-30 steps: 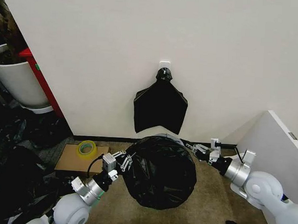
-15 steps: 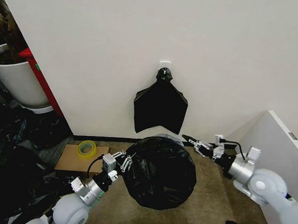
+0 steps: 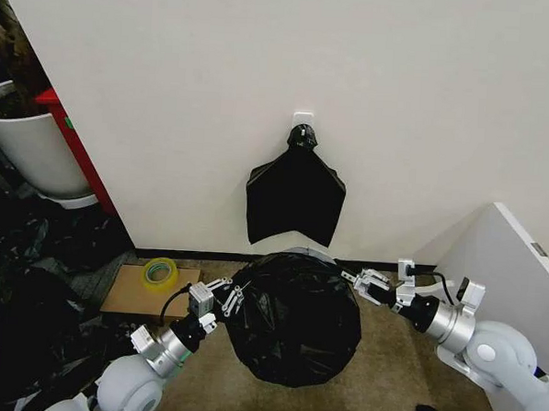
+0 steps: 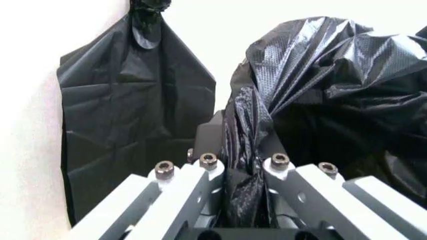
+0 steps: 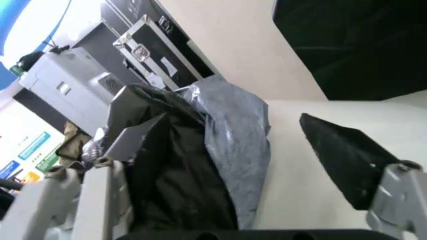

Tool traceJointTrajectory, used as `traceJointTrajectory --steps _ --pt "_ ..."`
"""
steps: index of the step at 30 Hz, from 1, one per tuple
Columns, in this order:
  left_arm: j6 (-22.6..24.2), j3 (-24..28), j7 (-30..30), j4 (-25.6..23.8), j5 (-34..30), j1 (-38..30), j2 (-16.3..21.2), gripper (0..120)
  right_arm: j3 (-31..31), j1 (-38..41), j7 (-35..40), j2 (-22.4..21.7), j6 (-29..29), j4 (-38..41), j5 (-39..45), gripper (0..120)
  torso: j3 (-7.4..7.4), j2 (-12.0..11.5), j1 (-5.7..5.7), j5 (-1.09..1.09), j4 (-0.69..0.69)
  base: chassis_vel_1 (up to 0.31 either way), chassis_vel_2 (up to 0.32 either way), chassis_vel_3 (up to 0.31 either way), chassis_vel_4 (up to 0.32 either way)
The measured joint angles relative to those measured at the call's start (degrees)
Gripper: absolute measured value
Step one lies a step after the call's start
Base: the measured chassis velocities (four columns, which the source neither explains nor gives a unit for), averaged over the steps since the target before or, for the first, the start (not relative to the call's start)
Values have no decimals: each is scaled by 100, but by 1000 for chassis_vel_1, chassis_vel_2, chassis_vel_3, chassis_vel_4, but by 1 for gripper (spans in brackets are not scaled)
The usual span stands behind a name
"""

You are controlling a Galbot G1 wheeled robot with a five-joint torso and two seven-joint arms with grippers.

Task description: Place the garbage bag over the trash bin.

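The garbage bag (image 3: 292, 319) is a wrinkly glossy black dome on the carpet below the wall, draped over the trash bin, which is hidden beneath it. My left gripper (image 3: 224, 295) sits at the bag's left upper edge. In the left wrist view a bunched fold of the bag (image 4: 250, 130) is pinched between its shut fingers (image 4: 208, 165). My right gripper (image 3: 363, 282) hovers at the bag's right upper edge. In the right wrist view this gripper (image 5: 220, 110) stands open, with the bag (image 5: 200, 170) lying loose beside one finger.
A flat black bundle (image 3: 295, 196) hangs from a clip on the wall just behind the bag. A yellow tape roll (image 3: 159, 273) lies on cardboard at the left. Black sheeting (image 3: 20, 321) and a large white tub (image 3: 29, 151) crowd the far left. A white cabinet (image 3: 511, 264) stands right.
My right gripper has opened and risen slightly beside the bag's right edge. The left gripper and the bag have stayed put.
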Motion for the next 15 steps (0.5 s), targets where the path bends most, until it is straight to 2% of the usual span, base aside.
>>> traceJointTrajectory --steps 2,5,6,10,11,13,15 --pt "0 2 0 0 0 -2 0 4 -14 8 2 0 2 0 -10 70 0 0 0 0 0 0 0 0 0" --pt "0 12 -1 0 0 -27 -8 4 -36 49 81 30 8 0 26 56 0 0 0 0 0 0 0 0 0" --pt "0 12 -1 0 0 -27 -8 4 -36 49 81 30 8 0 26 56 0 0 0 0 0 0 0 0 0" --pt "0 21 -1 2 1 -35 -22 4 -37 51 133 52 16 0 50 37 0 0 0 0 0 0 0 0 0" --pt "0 21 -1 2 1 -35 -22 4 -37 51 133 52 16 0 50 37 0 0 0 0 0 0 0 0 0" --pt "1 22 -1 9 5 -33 -27 4 -37 44 146 61 25 -3 51 25 0 0 0 0 0 0 0 0 0" --pt "1 22 -1 9 6 -32 -27 4 -36 44 149 63 28 -5 51 24 0 0 0 0 0 0 0 0 0"
